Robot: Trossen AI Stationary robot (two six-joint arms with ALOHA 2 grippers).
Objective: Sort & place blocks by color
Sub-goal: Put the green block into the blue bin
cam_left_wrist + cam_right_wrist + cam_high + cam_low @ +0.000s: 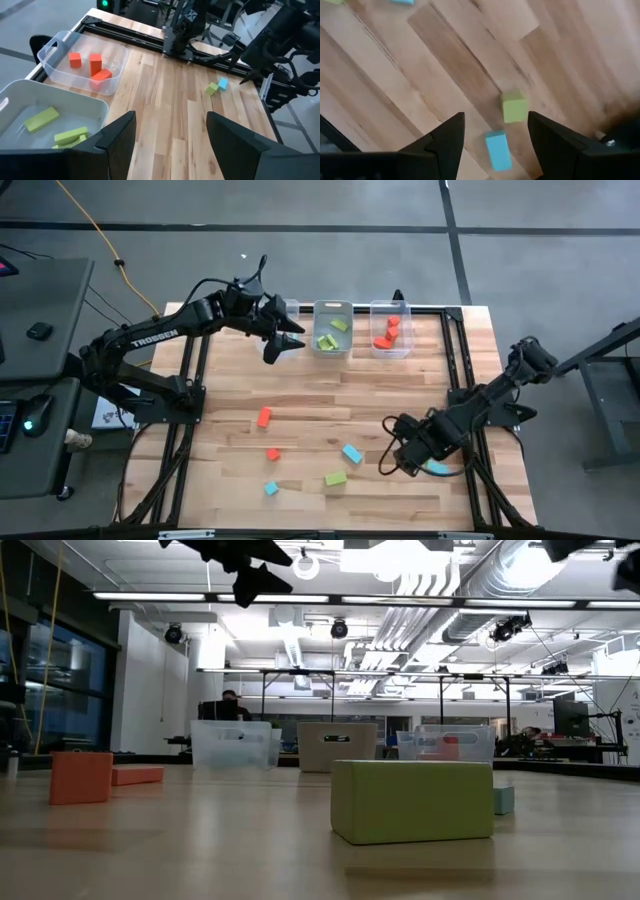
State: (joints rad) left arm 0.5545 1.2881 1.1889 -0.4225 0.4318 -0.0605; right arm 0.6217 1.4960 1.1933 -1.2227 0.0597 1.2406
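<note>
Left gripper [285, 340]: raised beside the bins, fingers spread wide, nothing held.

Blocks: loose red-orange blocks [264, 417], a blue cube [271, 488], a green bar [335, 478] and a blue block [352, 452] are scattered on the table [300, 390]; others are already sorted into the bins [331, 328]. They are judged light, rigid and smooth-faced, best gripped across opposite flat sides.

Right gripper [400, 460]: lowered over a green cube [514, 106] and a blue block [498, 150], jaws wide, empty.
</note>
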